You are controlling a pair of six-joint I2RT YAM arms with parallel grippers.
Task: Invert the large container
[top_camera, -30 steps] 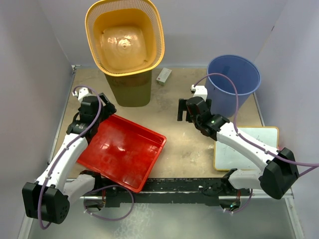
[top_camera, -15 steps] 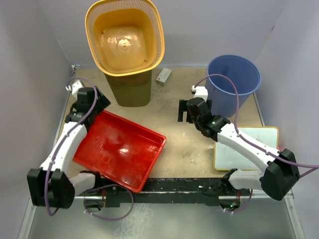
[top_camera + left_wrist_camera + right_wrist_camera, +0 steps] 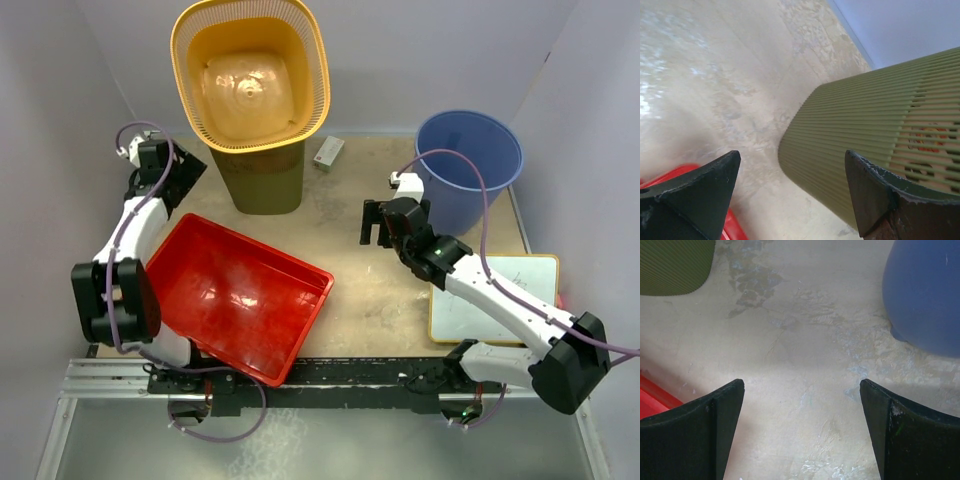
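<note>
The large container, a tall yellow-olive slatted basket, stands upright with its mouth up at the back of the table. My left gripper is open just left of the basket's lower wall, and nothing is between its fingers. In the left wrist view the ribbed basket wall fills the right side beyond the open left gripper. My right gripper is open over bare table at the centre right. In its wrist view the right gripper is empty, with a basket corner at the top left.
A red tray lies open side up at the front left, and its corner shows under the left fingers. A blue bucket stands at the back right. A white board lies at the front right and a small box near the back wall.
My left arm has swung from the red tray's back corner toward the back left, beside the basket. The tray has not moved. The right arm has barely moved.
</note>
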